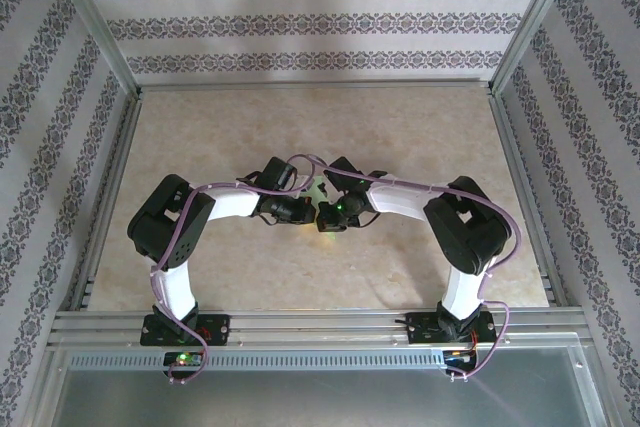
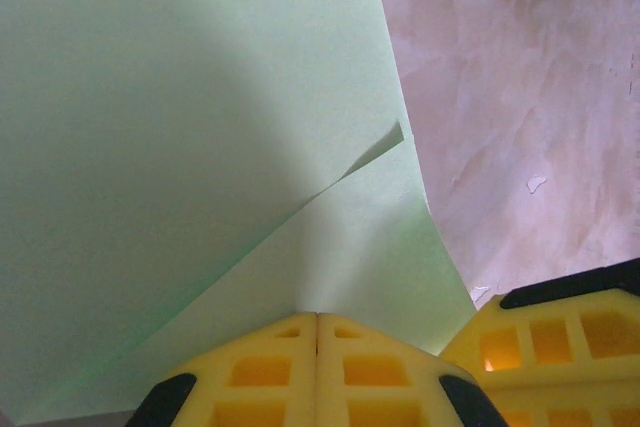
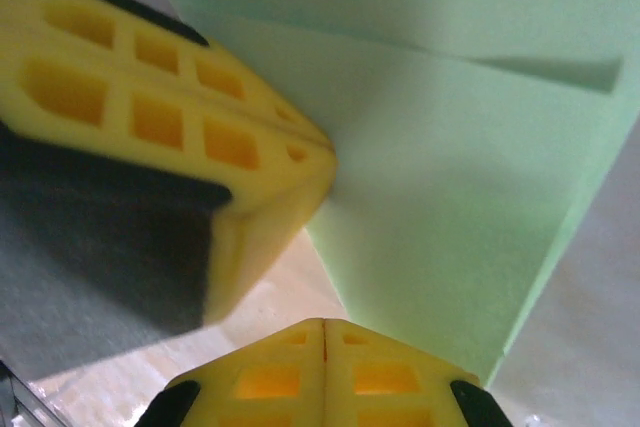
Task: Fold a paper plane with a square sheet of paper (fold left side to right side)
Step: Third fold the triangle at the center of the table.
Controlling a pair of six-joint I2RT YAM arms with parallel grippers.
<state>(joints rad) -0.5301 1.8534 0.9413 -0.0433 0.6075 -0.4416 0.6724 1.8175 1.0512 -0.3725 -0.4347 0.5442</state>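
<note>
Both grip green paper (image 2: 150,147): left hand (image 2: 318,317), right hand (image 3: 325,325); beige marbled table (image 1: 400,137), patterned wallpaper (image 1: 300,22) around.

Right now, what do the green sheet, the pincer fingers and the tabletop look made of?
Green sheet: thin matte paper; it holds a sharp crease and curls.
Pincer fingers: matte yellow moulded plastic or rubber with recessed grid pockets; I can't tell which.
Tabletop: beige marble-pattern surface with a slight sheen, possibly laminate.
</note>
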